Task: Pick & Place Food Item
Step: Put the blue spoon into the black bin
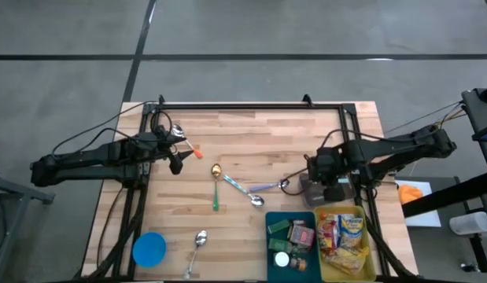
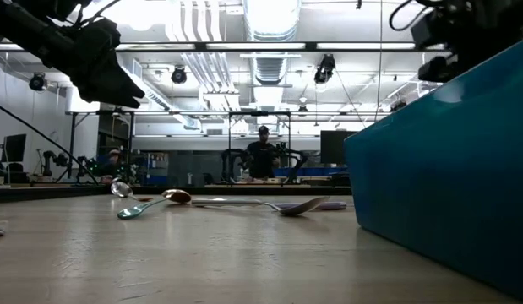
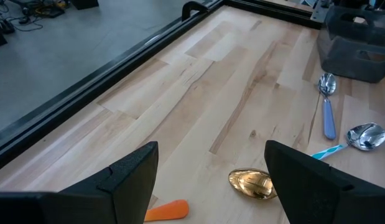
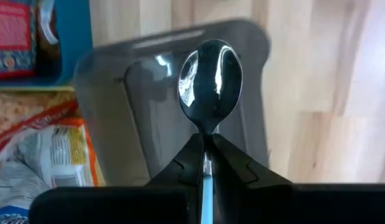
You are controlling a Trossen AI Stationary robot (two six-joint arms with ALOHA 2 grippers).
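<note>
1. Between your right gripper (image 4: 205,146)'s jaws, pressed tight, a silver spoon (image 4: 210,84) stands pinched by its handle above the grey bin (image 4: 242,81).
2. At the table's nine o'clock, your left gripper (image 3: 211,180) hangs spread wide and empty, over the orange-handled spoon (image 3: 251,184).
3. Toward five o'clock, food packets (image 1: 341,234) fill the yellow bin (image 1: 371,245).

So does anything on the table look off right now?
Yes. The task is food, yet the right gripper is shut on a shiny metal spoon over the grey plastic bin. Loose spoons lie scattered mid-table. The left gripper hangs open, empty.
</note>
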